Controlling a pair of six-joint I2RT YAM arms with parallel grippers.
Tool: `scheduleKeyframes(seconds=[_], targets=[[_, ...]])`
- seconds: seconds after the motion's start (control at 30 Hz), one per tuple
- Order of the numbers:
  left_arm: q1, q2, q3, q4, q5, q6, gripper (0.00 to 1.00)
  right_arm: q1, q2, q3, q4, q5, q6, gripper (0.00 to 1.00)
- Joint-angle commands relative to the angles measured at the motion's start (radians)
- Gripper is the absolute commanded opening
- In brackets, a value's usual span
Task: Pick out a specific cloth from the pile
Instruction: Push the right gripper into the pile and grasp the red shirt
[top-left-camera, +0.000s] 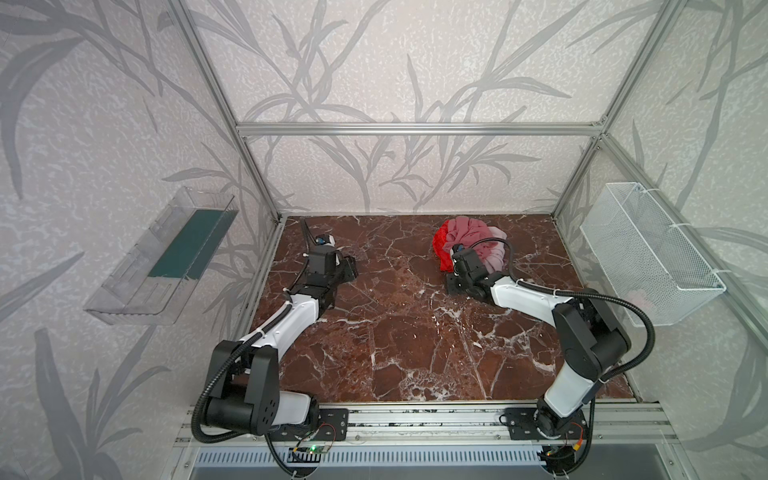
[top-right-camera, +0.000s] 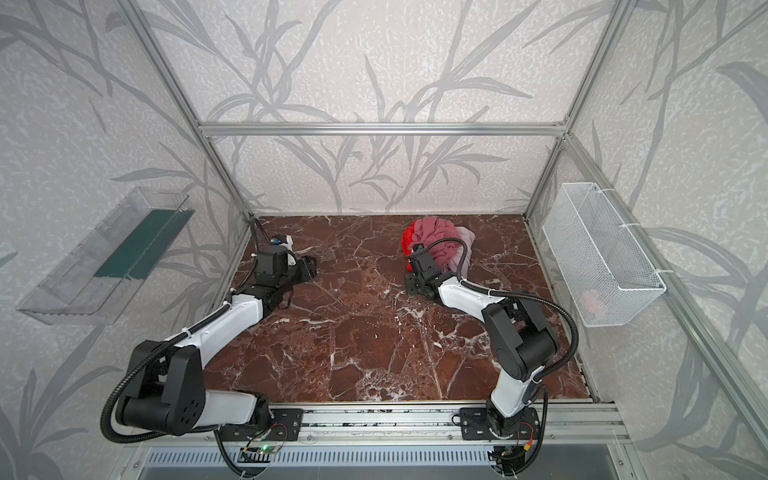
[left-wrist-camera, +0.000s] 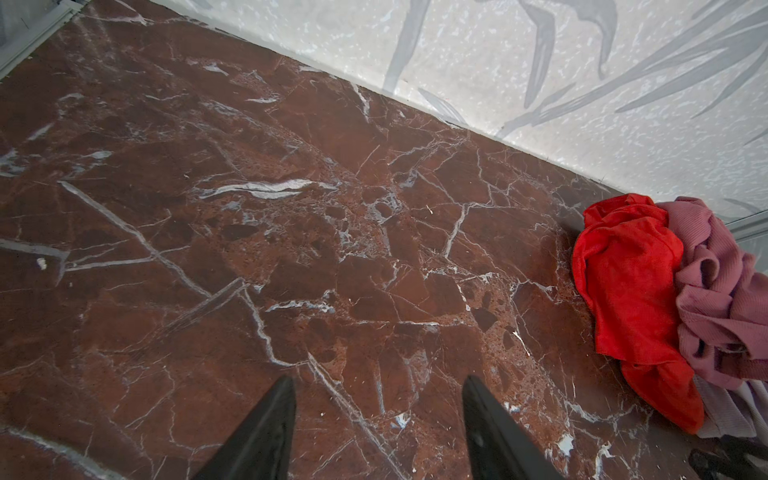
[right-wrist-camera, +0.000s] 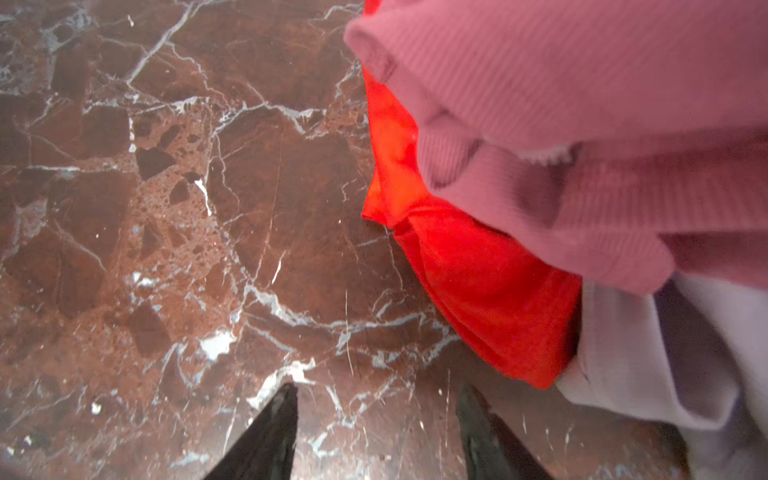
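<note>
1. Marble-patterned table (top-left-camera: 395, 332): dark red-brown with white veins.
2. The pile (top-right-camera: 436, 237): a small heap of soft cloths at the back right of the table, near the rear wall.
3. The cloth (top-left-camera: 441, 245), bright red and thin: lies on the pile's left flank in both top views. It rests on the marble, partly covered by the rose-pink cloth. Neither gripper holds it.
4. Rose-pink cloth (right-wrist-camera: 582, 104): ribbed, draped over the top of the heap.
5. Pale pink-white cloth (right-wrist-camera: 648, 365): at the bottom of the heap, just beside the red edge.
6. Right gripper (right-wrist-camera: 379, 387): fingers moderately spread with bare marble between them, near the red cloth but not touching it.
7. Left gripper (left-wrist-camera: 378, 380): fingers likewise apart and holding nothing, over the table's back left, well apart from the heap.
8. White wire basket (top-left-camera: 665, 249): mounted on the right wall.
9. Clear plastic tray (top-left-camera: 137, 286): mounted on the left wall.
</note>
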Motion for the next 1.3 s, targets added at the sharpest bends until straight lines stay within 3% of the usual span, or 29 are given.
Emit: scheduleKeyframes(seconds=[0.0, 0.67, 0.8, 0.97, 1.1, 1.27], targets=[[0.000, -0.014, 0.020, -0.008, -0.010, 0.004, 0.62, -0.014, 0.045, 0.047, 0.040, 0.043, 0.050, 0.62], [0.000, -0.004, 0.023, -0.011, -0.047, 0.038, 0.62, -0.039, 0.223, 0.235, -0.041, 0.232, 0.114, 0.60], [0.000, 0.000, 0.020, -0.006, -0.047, 0.039, 0.62, -0.039, 0.241, 0.259, -0.058, 0.266, 0.113, 0.49], [0.000, -0.006, 0.024, -0.007, -0.044, 0.038, 0.62, -0.041, 0.254, 0.288, -0.105, 0.301, 0.109, 0.44], [0.002, -0.008, 0.023, -0.006, -0.050, 0.042, 0.62, -0.042, 0.277, 0.322, -0.143, 0.310, 0.104, 0.34], [0.002, -0.011, 0.023, -0.011, -0.058, 0.048, 0.62, -0.043, 0.286, 0.343, -0.179, 0.318, 0.116, 0.00]])
